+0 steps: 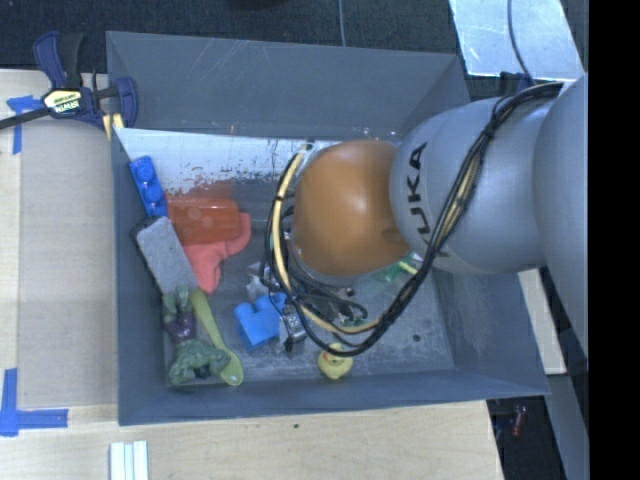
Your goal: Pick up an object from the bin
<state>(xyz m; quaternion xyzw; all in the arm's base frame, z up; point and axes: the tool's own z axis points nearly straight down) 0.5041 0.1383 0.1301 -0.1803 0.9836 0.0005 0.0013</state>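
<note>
Claw [291,334] just right of the small blue plastic block [255,324], we can't tell its opening. Risk: cables [385,318] hide contact, claw clips the block's edge, shoves it left

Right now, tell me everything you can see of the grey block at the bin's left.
The grey block is a flat, rectangular slab, matte and faintly speckled, looking like foam or sponge. It lies whole on the bin floor by the left wall, tilted, with its long side running from upper left to lower right. Its upper end sits just below the blue brick. Its right edge seems to abut the orange block and the pink piece.
</note>
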